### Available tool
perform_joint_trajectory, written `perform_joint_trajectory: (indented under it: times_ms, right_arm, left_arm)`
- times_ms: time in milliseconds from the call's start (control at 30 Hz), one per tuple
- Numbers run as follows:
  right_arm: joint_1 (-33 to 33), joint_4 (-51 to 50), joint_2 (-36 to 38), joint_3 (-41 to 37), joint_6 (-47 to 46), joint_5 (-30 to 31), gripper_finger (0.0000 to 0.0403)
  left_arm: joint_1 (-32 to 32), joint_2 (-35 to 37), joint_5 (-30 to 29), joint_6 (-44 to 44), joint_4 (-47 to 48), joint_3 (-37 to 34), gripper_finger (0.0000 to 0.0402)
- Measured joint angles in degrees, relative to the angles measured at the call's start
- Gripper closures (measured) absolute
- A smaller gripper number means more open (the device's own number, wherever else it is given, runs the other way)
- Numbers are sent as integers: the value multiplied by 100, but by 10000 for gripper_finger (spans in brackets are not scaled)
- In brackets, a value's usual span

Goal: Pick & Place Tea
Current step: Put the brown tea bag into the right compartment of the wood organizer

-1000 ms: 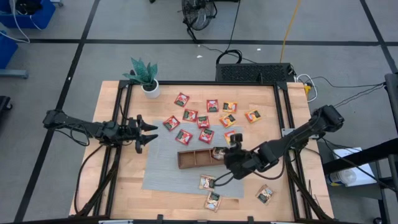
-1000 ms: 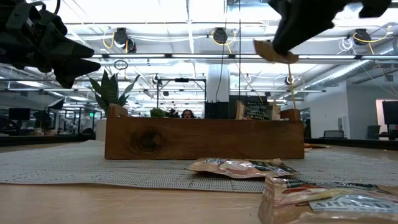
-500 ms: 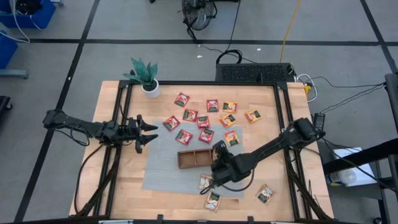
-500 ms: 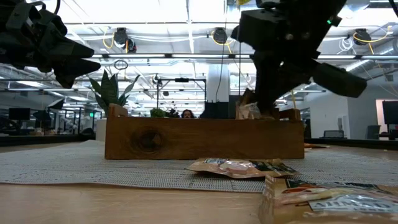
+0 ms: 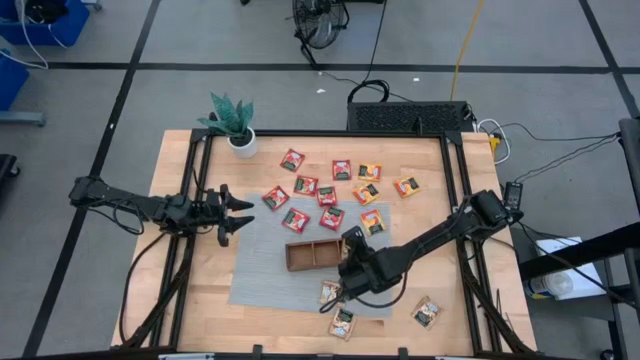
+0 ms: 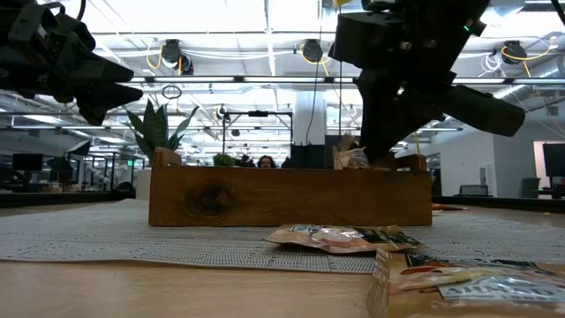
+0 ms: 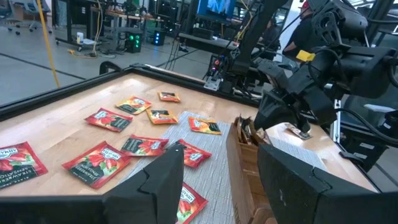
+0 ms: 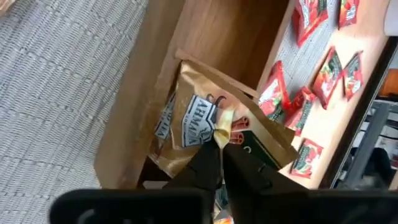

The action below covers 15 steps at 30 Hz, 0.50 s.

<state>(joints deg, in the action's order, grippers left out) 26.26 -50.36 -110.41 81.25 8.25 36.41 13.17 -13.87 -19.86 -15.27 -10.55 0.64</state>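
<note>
Wooden desk [image 5: 200, 300] carrying a grey mat [image 5: 265, 280]. On the mat, the wooden three-compartment tray [image 5: 312, 255], its 3 o'clock compartment holding tea sachets. Right end effector [image 8: 219, 144] lowered into that compartment, fingers pinched on a gold tea sachet [image 8: 193, 115]. Left end effector [image 5: 240, 215] waits open at the mat's 9 o'clock edge. Red tea sachets [image 5: 315, 190] lie at 12 o'clock of the tray.
</note>
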Motion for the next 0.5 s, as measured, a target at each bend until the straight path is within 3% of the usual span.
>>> perform_joint_trajectory:
  times_ms: [100, 267, 500]
  right_arm:
    - [0, -9, 0, 0, -131, -21, 343]
    - [47, -51, 0, -3, -154, 622, 289]
    - [215, -7, 36, -11, -301, 1307, 263]
  left_arm:
    - [-1, 0, -2, 1, 0, 0, 197]
    - [0, 0, -2, 1, 0, 0, 197]
    - [-1, 0, -1, 1, 0, 0, 197]
